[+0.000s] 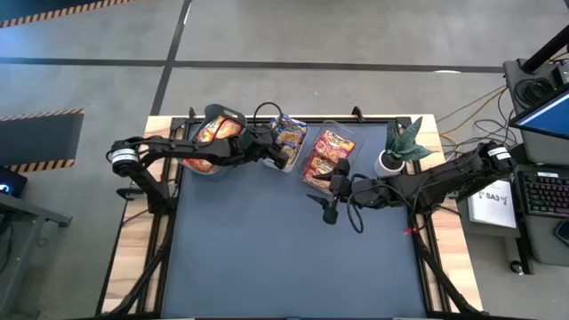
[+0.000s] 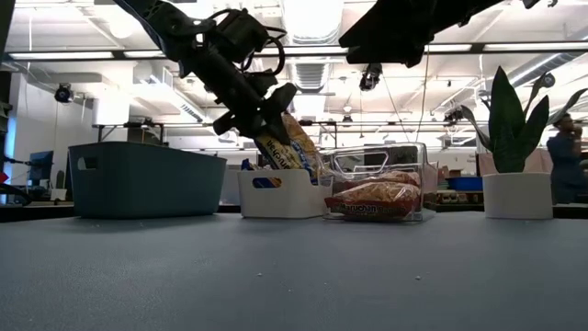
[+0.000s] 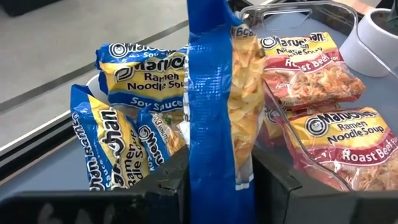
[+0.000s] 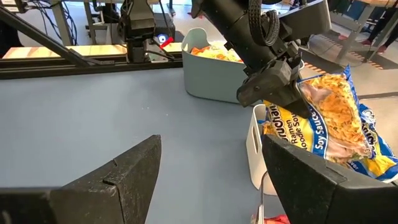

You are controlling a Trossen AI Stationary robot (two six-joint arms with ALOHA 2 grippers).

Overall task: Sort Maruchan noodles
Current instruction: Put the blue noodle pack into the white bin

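Overhead, the left claw [image 1: 283, 158] reaches from nine o'clock to the white plastic bin [image 1: 290, 142] at roughly twelve o'clock on the dark blue bench [image 1: 267, 258], and it is clenched on a blue-and-yellow crinkly plastic ramen packet [image 3: 219, 112], which stands on edge between its two dark fingers [image 3: 163, 186] directly above that bin. In the low view the same packet [image 2: 289, 147] hangs tilted in the claw, its lower end dipping into the white bin [image 2: 280, 191]. Inside the bin, several more blue-and-yellow soy sauce packets [image 3: 142, 74] lie heaped against one another. Just beside it, toward three o'clock, the clear plastic bin [image 1: 329, 160] holds whitish-red roast beef packets [image 3: 345, 137] stacked flat. On the other side, toward nine o'clock, the grey-green plastic bin [image 1: 216, 142] holds orange-red packets [image 1: 218, 133]. The right claw [image 1: 331, 200] comes in from three o'clock and hovers over bare bench just at the six o'clock side of the clear bin, its jaws spread wide and grasping nothing; its wrist view shows the two dark fingers [image 4: 112, 177] well apart with the held packet [image 4: 323, 118] beyond them. A green spiky-leaved plant in a white pot [image 1: 398, 151] stands near the bench's far right corner, at about two o'clock. In the room behind, a person [image 2: 560, 147] stands well beyond the bench.
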